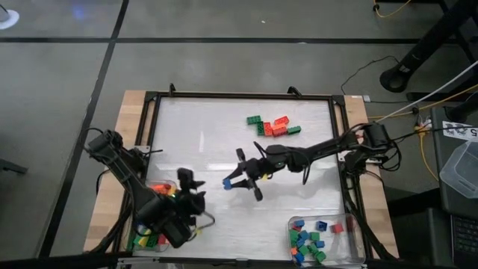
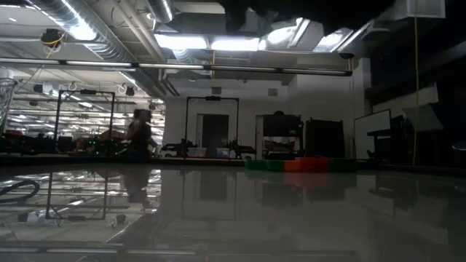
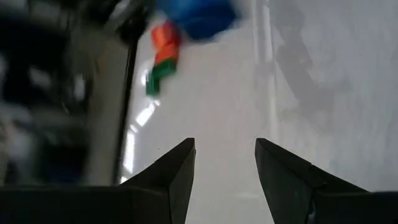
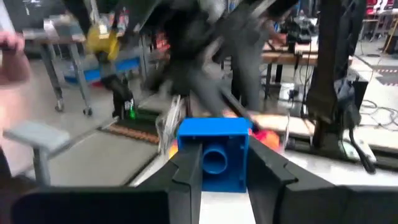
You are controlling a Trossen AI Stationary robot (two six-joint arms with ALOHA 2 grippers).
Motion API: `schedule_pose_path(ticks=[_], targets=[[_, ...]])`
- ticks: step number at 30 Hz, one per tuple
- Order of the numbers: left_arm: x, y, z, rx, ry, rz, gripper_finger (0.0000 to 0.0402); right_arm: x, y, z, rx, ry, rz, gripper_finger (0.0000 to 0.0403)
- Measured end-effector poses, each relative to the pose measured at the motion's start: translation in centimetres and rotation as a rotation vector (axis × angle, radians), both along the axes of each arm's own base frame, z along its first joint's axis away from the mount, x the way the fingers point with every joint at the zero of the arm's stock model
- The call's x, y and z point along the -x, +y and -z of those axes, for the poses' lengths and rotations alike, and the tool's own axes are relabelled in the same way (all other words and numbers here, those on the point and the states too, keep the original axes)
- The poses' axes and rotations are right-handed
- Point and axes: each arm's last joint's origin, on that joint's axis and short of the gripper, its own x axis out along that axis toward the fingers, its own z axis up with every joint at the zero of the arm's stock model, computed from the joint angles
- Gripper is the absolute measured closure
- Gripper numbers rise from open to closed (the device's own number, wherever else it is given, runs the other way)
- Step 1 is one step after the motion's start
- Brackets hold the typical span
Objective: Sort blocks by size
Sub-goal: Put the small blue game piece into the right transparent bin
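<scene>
A small blue block (image 4: 214,152) is lifted above the table's middle, with my right gripper (image 1: 228,183) shut on it; this arm reaches in from the table's right side. A cluster of green, red and orange blocks (image 1: 273,125) lies on the white table near the far edge, also seen in the low view (image 2: 300,164). My left gripper (image 3: 224,146) is open with nothing between its fingers, above the near left tray (image 1: 153,217), which holds red, yellow and green blocks. My right gripper pinches the blue block by two opposite sides (image 4: 244,149) between its two fingers. The fingers lie about level and come from the table's right side. The block's hollow underside faces the wrist camera, and the block is clear of the table.
A clear tray (image 1: 351,237) at the near right corner holds blue, green and red blocks. A black frame (image 1: 243,96) borders the white table. Cables run off the right side. Bare white surface lies between the far cluster and the two trays.
</scene>
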Motion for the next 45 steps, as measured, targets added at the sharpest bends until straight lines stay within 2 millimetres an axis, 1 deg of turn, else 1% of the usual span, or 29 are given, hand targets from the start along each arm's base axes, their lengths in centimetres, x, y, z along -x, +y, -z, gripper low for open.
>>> schedule_pose_path(ticks=[3, 5, 8, 12, 15, 21, 26, 34, 45], targets=[[-0.8, -0.5, 0.7, -0.116, 0.080, 0.120, 0.0245, -0.8, 0.1, -1.3, -0.027, 0.015, 0.003, 0.0311], [-1.3, -0.5, 1.0, -0.155, 0.088, 0.139, 0.0245, -1.1, 0.2, -2.0, -0.031, 0.029, 0.003, 0.0311], [-1.9, -0.1, 1.0, -0.208, 0.050, 0.116, 0.0245, -1.3, 0.2, -2.5, -0.030, 0.036, 0.004, 0.0311], [-2.2, 0.4, 0.8, -0.265, 0.016, 0.093, 0.0245, -1.4, 0.2, -2.5, -0.032, 0.049, 0.020, 0.0310], [-2.2, 0.4, 0.8, -0.291, 0.027, 0.108, 0.0245, -1.4, 0.2, -2.6, -0.083, 0.061, 0.027, 0.0310], [-2.2, 0.4, 0.6, -0.343, -0.005, 0.101, 0.0245, -1.5, -0.1, -2.5, -0.162, 0.088, 0.147, 0.0310], [-2.4, 0.7, 0.4, -0.401, -0.028, 0.090, 0.0245, -1.5, -0.2, -2.5, -0.209, 0.106, 0.174, 0.0310], [-3.1, 1.6, 0.4, -0.405, -0.028, 0.053, 0.0245, -1.5, -0.2, -2.6, -0.283, 0.123, 0.180, 0.0310], [-4.0, 2.4, 0.3, -0.391, -0.034, 0.025, 0.0245, -1.5, -0.4, -2.7, -0.292, 0.108, 0.265, 0.0310]])
